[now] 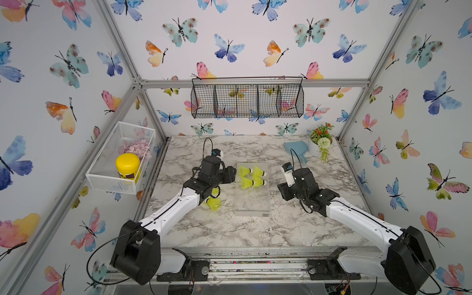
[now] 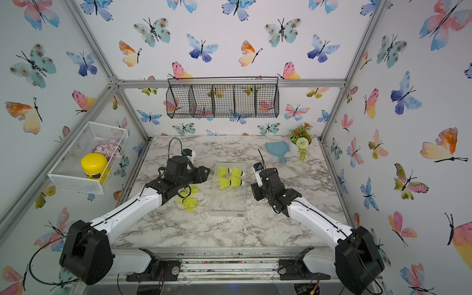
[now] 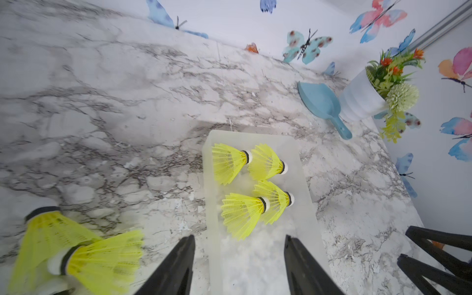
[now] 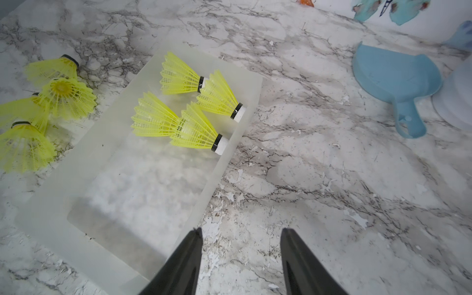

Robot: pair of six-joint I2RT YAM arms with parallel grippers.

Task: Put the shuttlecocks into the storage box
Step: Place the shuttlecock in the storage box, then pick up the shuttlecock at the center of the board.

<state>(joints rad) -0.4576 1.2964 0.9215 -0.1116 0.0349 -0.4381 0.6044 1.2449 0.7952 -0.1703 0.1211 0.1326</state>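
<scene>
Four neon yellow-green plastic shuttlecocks (image 4: pixel 178 79) lie in the frosted clear storage box (image 4: pixel 58 184); several more shuttlecocks (image 4: pixel 66 98) wait on the marble bench (image 4: pixel 332 178). Left tool (image 3: pixel 239 238) and right tool (image 4: pixel 241 231) spread, empty.

Both arms are the same build. left arm (image 1: pixel 176 213) and right arm (image 1: pixel 357 219): glossy white tapered link shells with black joints between them. Shoulder housings (image 1: pixel 138 255) are big, black and blocky, with rounded corners. A thin black cable (image 1: pixel 161 210) runs along each white link, and a looser black loop (image 1: pixel 88 265) comes off the left shoulder. Wrist sections are all black and boxy, with short cable loops. Each wrist carries a small white camera module (image 1: pixel 288 173) with a blue patch and a black lead. left gripper (image 3: pixel 240 238) and right gripper (image 4: pixel 241 229): matte black fingers (image 3: pixel 176 268), flat, tapering to narrow tips. The white-and-black bases sit on a bare aluminium rail (image 1: pixel 255 267).
</scene>
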